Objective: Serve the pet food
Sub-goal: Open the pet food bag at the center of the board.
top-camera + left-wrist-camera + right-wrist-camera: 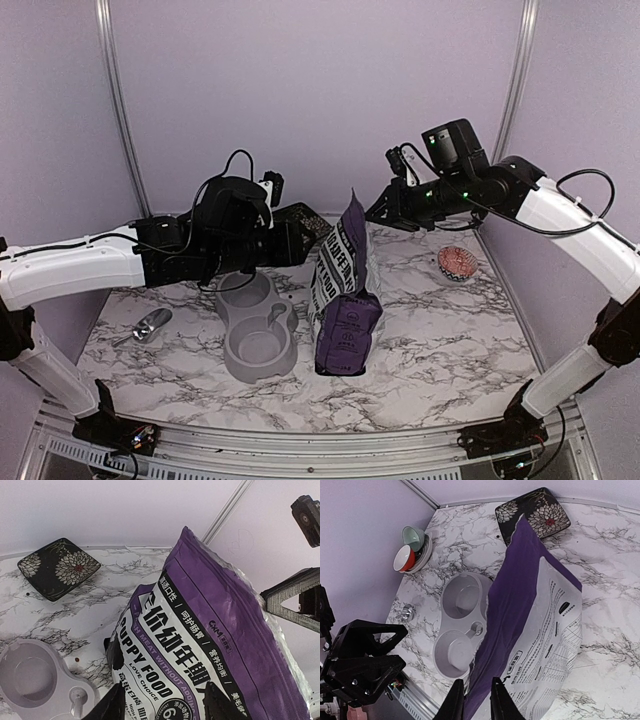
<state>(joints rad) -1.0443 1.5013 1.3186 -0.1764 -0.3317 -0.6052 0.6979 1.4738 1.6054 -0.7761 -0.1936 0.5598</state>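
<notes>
A purple-and-white "PUPPY FOOD" bag stands upright mid-bench, leaning slightly, with a robot arm on either side. The left gripper faces the bag's printed front with its fingers partly open; only their tips show, and whether they touch the bag cannot be made out. The right gripper sits at the bag's upper edge with its fingers a narrow gap apart and purple film filling that gap; whether they pinch it cannot be told. The pet food is out of sight, the bag's contents hidden in every view. A brown speck on the bench beside the bag is too small to identify. Just left of the bag lies a grey double bowl, and farther left a metal scoop. Behind the bag is a dark floral plate, half hidden overhead by the left arm. Right of the bag sits a small pinkish bowl.
</notes>
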